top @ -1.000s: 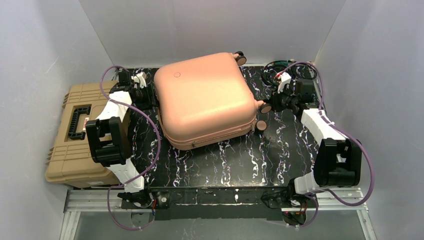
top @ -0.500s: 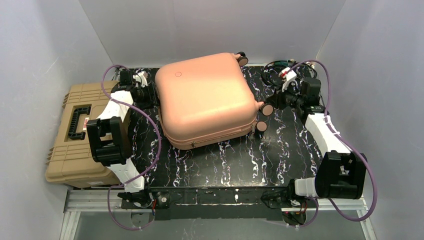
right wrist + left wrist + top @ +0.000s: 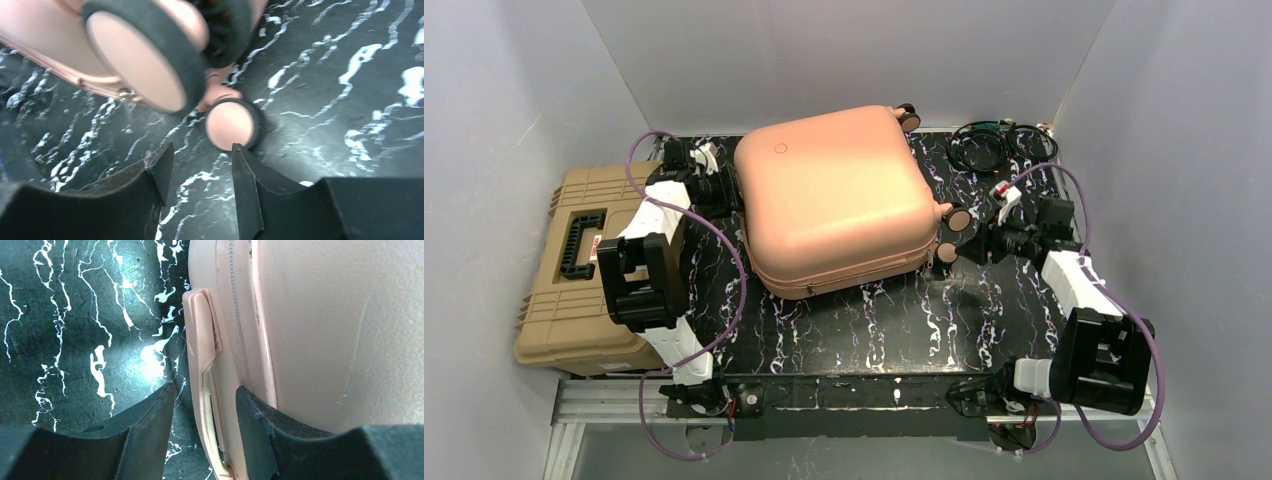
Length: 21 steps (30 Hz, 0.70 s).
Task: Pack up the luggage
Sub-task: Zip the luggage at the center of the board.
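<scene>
From my remote station, the overhead view shows a large peach-pink hard-shell suitcase (image 3: 829, 195) with rounded corners lying flat and closed on the black, white-veined marble-pattern tabletop (image 3: 904, 320), far of centre and turned slightly askew. Its small round logo faces up near the far left corner, and its wheels point right.

The left fingers (image 3: 150, 415) sit at the suitcase's left edge. In the left wrist view they stand apart on either side of the suitcase's moulded pink side handle (image 3: 202, 335). One finger is out over the tabletop with a gap to the handle, the other lies against the shell; they are not clamped.

The right fingers (image 3: 150, 175) are at the suitcase's right side, parted with nothing between them. A small pink wheel with a black tyre (image 3: 232, 124) lies just beyond their tips, and a second wheel (image 3: 137, 52) looms blurred above it.

A tan ribbed toolbox with a black handle (image 3: 574, 270) sits at the left edge of the tabletop, beside the left arm. A coil of black cable (image 3: 989, 148) lies at the far right corner
</scene>
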Each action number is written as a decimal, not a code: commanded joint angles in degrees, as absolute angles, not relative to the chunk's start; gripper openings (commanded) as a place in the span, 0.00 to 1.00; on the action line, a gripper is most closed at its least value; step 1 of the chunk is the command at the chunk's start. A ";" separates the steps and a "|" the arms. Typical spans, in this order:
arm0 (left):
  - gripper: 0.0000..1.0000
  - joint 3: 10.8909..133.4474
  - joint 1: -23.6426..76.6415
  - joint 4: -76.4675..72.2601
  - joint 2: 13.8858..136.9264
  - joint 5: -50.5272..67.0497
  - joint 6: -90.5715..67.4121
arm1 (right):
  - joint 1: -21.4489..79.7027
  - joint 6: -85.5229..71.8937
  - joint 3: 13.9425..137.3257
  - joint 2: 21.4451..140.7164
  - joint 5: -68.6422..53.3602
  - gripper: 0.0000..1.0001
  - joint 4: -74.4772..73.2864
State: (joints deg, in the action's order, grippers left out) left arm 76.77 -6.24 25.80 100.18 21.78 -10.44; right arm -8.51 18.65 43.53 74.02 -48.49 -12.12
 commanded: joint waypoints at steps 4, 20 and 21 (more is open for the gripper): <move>0.49 80.99 -2.64 23.66 95.39 33.53 -14.41 | -7.07 12.60 35.71 69.91 -62.30 0.60 2.91; 0.49 82.49 -2.64 24.47 93.91 33.58 -14.86 | 2.44 7.54 34.77 76.58 -61.86 0.63 11.65; 0.49 82.58 -2.64 24.52 93.94 33.56 -14.85 | 2.90 7.85 35.00 77.06 -61.69 0.63 11.16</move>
